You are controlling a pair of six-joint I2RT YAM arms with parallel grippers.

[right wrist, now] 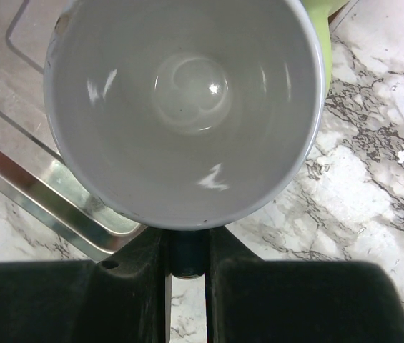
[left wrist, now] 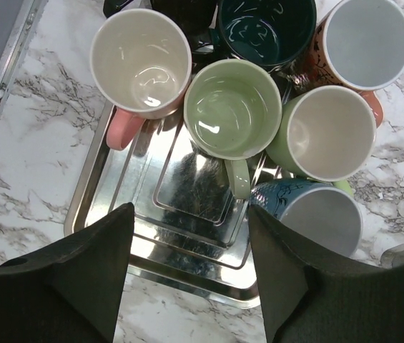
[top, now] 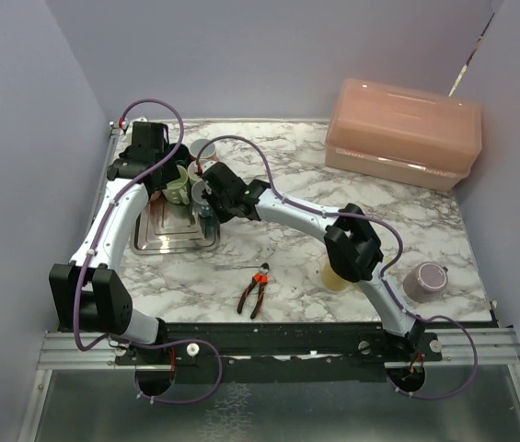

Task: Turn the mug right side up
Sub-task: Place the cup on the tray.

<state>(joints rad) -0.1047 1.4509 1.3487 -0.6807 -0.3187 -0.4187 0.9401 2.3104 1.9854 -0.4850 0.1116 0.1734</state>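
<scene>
A blue patterned mug (right wrist: 187,107) with a pale grey inside stands mouth up at the near right corner of the metal tray (left wrist: 187,236). It also shows in the left wrist view as the blue mug (left wrist: 316,214). My right gripper (right wrist: 187,250) is shut on its dark handle, reaching in from the right (top: 206,198). My left gripper (left wrist: 187,286) hangs open above the tray's left side with nothing between its fingers (left wrist: 94,271).
Several other upright mugs crowd the tray: pink (left wrist: 141,61), green (left wrist: 232,107), lime (left wrist: 327,132), dark teal (left wrist: 266,28). On the marble lie pliers (top: 254,292). A mauve mug (top: 425,281) looks mouth down at right, beside a yellowish cup (top: 336,274). A pink box (top: 402,133) stands at the back right.
</scene>
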